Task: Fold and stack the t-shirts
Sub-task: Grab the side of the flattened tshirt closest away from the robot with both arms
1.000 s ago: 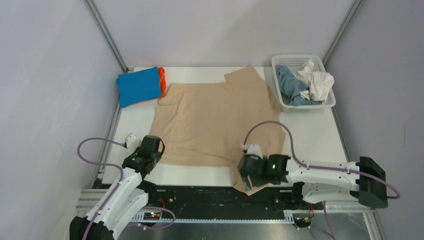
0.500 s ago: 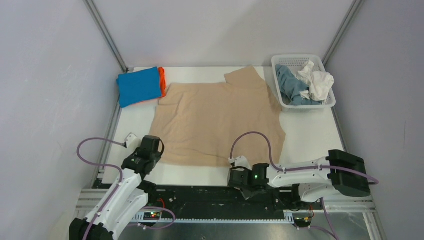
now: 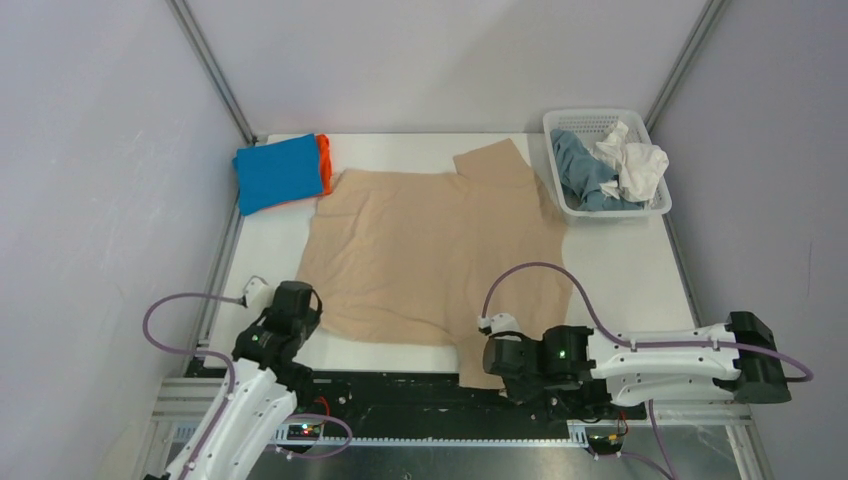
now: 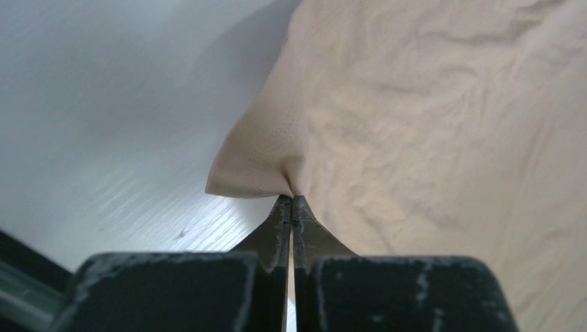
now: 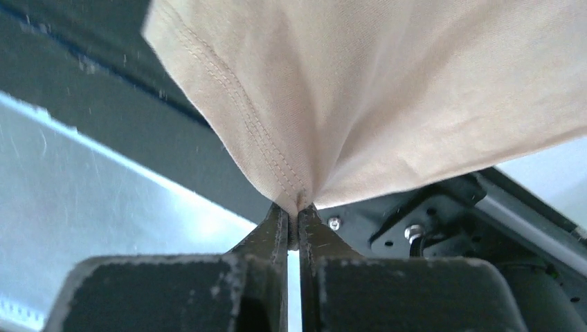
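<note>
The beige t-shirt [image 3: 430, 250] lay spread flat on the white table [image 3: 630, 270]. At its near left corner the left gripper [image 4: 291, 202] pinched the cloth. At its near right corner, which hung past the table edge, the right gripper [image 5: 298, 209] pinched the stitched hem. Beyond the shirt's far left corner the folded blue t-shirt [image 3: 278, 172] sat on the orange t-shirt [image 3: 324, 160]. Beside its far right sleeve the mesh basket [image 3: 598, 118] held the grey-blue t-shirt [image 3: 583, 170] and the white t-shirt [image 3: 637, 165].
</note>
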### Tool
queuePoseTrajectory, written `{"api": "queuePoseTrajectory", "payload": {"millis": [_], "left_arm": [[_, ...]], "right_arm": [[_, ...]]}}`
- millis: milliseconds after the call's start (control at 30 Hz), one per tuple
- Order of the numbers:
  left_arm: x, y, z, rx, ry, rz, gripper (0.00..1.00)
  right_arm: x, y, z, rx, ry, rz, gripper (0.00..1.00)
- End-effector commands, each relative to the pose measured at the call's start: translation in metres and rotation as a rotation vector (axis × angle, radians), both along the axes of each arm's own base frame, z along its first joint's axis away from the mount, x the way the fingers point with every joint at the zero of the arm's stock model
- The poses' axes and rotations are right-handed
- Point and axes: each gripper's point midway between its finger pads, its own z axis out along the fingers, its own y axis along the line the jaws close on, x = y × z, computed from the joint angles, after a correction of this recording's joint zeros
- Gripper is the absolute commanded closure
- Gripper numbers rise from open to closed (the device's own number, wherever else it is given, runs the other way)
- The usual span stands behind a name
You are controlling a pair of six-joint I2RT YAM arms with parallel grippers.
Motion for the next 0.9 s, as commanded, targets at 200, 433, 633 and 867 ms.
{"api": "queuePoseTrajectory", "payload": {"millis": [200, 433, 633, 867], "left_arm": [[-0.042, -0.006, -0.026, -0.128, 0.048, 0.052, 1.00], [-0.029, 0.006, 0.007, -0.054, 0.005, 0.075, 1.00], [0.001, -0.001, 0.031, -0.044, -0.061, 0.043, 1.00], [0.042, -0.012, 0.047, -0.015, -0.054, 0.009, 1.00]], "right_arm": [[-0.051, -0.024, 0.004, -0.079, 0.172, 0.074, 1.00], [-0.007, -0.018, 0.012, -0.018, 0.048, -0.054, 1.00], [0.049, -0.010, 0.036, 0.079, -0.050, -0.099, 1.00], [0.130, -0.012, 0.062, 0.058, -0.222, -0.215, 1.00]]}}
